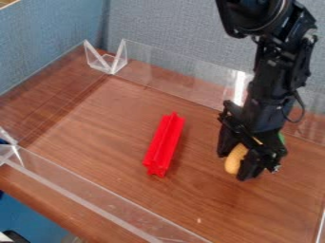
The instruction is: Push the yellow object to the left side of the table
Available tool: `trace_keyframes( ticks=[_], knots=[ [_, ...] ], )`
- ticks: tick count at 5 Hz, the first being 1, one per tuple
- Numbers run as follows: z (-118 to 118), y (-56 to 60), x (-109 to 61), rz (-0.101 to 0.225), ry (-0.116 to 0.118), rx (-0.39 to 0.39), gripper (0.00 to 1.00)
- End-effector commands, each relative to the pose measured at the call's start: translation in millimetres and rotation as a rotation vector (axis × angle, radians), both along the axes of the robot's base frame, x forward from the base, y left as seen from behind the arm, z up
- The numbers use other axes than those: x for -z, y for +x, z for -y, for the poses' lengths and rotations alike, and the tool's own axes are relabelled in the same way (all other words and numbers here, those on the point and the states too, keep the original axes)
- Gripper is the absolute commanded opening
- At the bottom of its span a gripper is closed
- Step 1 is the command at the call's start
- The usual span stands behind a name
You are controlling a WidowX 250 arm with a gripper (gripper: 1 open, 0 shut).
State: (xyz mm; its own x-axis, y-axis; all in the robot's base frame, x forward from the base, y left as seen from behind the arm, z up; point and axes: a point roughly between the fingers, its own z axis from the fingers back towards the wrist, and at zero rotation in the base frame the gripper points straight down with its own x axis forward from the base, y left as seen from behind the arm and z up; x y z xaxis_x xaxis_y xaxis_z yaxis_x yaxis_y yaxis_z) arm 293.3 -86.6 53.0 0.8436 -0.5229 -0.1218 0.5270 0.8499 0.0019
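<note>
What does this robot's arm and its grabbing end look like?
The arm is black and chunky, with rounded, bulky segments up top. It narrows toward the gripper, also dark, with angular, jointed-looking parts. Finer markings are too blurred to read.
</note>
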Motion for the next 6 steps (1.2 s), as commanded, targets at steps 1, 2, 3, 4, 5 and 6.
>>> trace_keyframes(
  ticks=[1, 2, 3, 4, 5, 6],
  knots=[
    [-6, 4.6, -23.7, 0.075, -0.018, -0.019, 0.00],
    [-12, 2.1, -27.0, 0.080, -0.015, -0.034, 0.00],
    [-22, -1.4, -39.7, 0.099, -0.007, -0.065, 0.00],
    [-46, -3.8, -67.9, 0.141, 0.017, -0.161, 0.00],
    [-91, -4.4, -81.1, 0.151, 0.036, -0.316, 0.00],
    [-136, -12.2, -75.0, 0.137, 0.038, -0.433, 0.00]
  ],
)
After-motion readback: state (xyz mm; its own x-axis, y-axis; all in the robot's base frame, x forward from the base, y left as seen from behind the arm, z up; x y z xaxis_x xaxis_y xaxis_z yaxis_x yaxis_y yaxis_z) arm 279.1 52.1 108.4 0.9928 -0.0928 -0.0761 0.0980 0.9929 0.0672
